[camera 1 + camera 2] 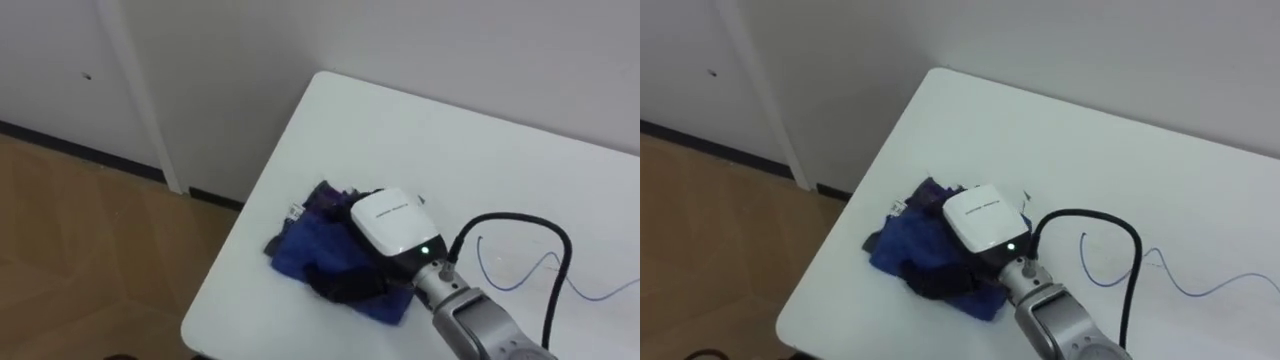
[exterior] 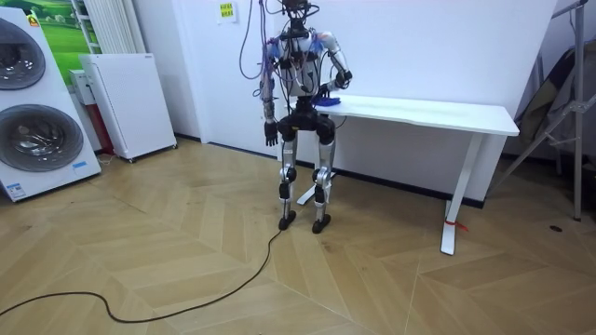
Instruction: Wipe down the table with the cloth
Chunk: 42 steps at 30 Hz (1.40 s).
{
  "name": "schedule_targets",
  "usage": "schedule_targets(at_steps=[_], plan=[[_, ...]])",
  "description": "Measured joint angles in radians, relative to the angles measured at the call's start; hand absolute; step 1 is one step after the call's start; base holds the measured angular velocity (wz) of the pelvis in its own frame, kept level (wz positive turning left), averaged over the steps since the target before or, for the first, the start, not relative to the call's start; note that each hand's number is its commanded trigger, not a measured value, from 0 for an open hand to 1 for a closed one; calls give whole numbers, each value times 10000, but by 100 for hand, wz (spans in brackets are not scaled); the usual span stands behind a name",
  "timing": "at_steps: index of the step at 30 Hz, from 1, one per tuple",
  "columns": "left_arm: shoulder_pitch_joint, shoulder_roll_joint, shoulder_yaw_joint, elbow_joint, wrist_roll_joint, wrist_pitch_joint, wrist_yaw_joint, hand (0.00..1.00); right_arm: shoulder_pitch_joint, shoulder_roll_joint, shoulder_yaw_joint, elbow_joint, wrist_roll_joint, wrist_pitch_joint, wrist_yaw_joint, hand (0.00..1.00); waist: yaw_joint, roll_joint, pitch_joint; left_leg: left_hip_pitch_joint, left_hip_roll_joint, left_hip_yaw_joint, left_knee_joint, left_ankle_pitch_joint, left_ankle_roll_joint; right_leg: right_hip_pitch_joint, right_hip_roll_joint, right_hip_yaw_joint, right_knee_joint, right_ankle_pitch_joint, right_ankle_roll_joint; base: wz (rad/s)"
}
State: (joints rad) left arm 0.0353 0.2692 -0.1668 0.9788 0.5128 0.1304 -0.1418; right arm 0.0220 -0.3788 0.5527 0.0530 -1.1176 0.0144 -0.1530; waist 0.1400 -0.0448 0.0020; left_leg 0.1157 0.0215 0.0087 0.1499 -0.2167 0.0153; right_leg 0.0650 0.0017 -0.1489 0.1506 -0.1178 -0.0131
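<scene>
A crumpled blue cloth (image 1: 300, 245) lies on the white table (image 1: 400, 130) close to its left edge and near corner. My right hand (image 1: 390, 222) rests on top of the cloth, white back upward, its dark thumb lying across the cloth's near side and its fingers curled down into the folds. In the room view I stand at the table's left end with the right hand (image 2: 328, 90) on the cloth and my left hand (image 2: 270, 136) hanging beside my hip. A thin blue squiggly line (image 1: 540, 270) marks the tabletop to the right of the hand.
The table's left edge (image 1: 235, 235) drops to wooden floor (image 1: 80, 240); a white wall runs behind. The room view has washing machines (image 2: 33, 112) and a white cabinet (image 2: 126, 102) at its left, a stand (image 2: 568, 102) at its right.
</scene>
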Motion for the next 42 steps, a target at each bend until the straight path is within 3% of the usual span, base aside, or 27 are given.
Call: schedule_targets(at_steps=[3, 7, 26, 35, 38, 42], plan=[[4, -46, 0, -3, 4, -2, 0, 0, -3, 8, -75, -1, 108, -2, -16, 85, -3, -10, -4, -2, -7, -116, 5, 0, 0, 20, -6, -35, 0, 0, 0, 5], [69, -51, 57, -122, 5, -2, 0, 0, -21, 270, -172, -38, 572, -53, -96, 100, 14, -1, 2, 11, -6, -99, 20, 0, 0, 55, -8, -62, 1, 0, 1, 3], [347, -87, 57, -559, -8, 4, 0, 0, -13, 284, -452, 586, 2139, -259, -114, 100, 0, 71, 67, 86, -12, 119, 3, -19, 22, 50, -5, 100, 4, -2, 4, -3], [212, -551, 77, -558, -125, 166, 3, 0, -367, 775, -735, 2249, 4789, -490, -861, 100, -164, 342, 56, 162, -16, 146, 14, -19, 24, 165, -21, 80, 21, -2, 4, 0], [235, -550, 243, -546, -450, 192, 4, 0, -513, 981, -1433, 3097, 5793, -641, -976, 100, -275, 394, 19, 193, -16, 131, 50, -21, 31, 238, -58, 69, 2, -9, 15, 9], [389, -429, 1518, -11, -374, 254, 125, 0, -309, 945, -3576, 4324, 6512, -937, -1300, 100, -719, 288, -42, 257, -136, 128, 166, 2, 72, 399, -208, -129, -4, -136, 137, 23]])
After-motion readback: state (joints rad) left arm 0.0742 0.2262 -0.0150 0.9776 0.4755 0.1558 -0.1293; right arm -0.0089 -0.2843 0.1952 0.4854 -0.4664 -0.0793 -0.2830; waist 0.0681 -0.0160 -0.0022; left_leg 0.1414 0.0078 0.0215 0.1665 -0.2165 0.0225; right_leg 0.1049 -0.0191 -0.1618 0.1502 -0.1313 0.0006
